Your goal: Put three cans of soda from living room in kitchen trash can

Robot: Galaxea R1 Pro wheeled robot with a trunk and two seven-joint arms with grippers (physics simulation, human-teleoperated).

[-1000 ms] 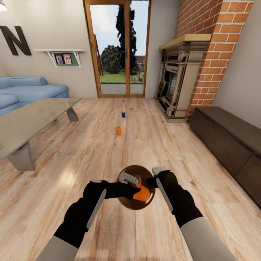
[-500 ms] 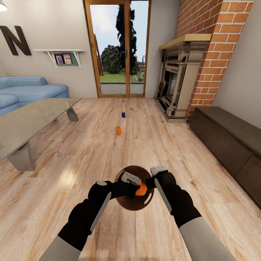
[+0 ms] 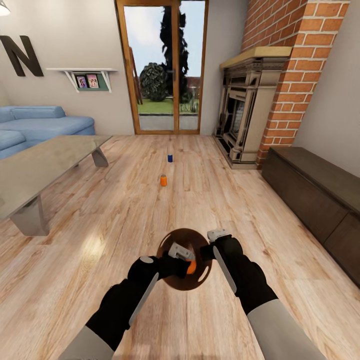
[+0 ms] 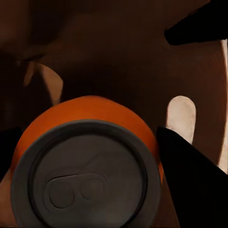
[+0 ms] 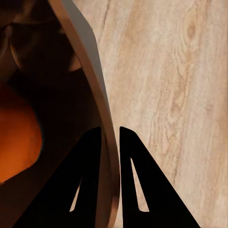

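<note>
The tash can (image 3: pixel 183 283), brown inside, hangs just above the wood floor in front of me. My right gripper (image 3: pixel 205 251) is shut on its rim, and the fingers (image 5: pixel 90 166) straddle the bin wall (image 5: pixel 95 90). My left gripper (image 3: pixel 184 258) reaches into the bin, shut on an orange can of soda (image 3: pixel 192 268). Its silvery top (image 4: pixel 85 183) faces the left wrist camera, with the brown inner wall (image 4: pixel 118 57) behind. Two more cans stand on the floor ahead: an orange one (image 3: pixel 163 180) and, farther off, a dark blue one (image 3: pixel 170 158).
A grey low table (image 3: pixel 35 170) and a blue sofa (image 3: pixel 40 125) are at the left. The brick fireplace (image 3: pixel 250 115) and a dark low cabinet (image 3: pixel 315 195) line the right wall. Wood-framed glass doors (image 3: pixel 162 70) stand ahead.
My left gripper has lowered the orange can deeper into the bin. The bin and right gripper shifted slightly left.
</note>
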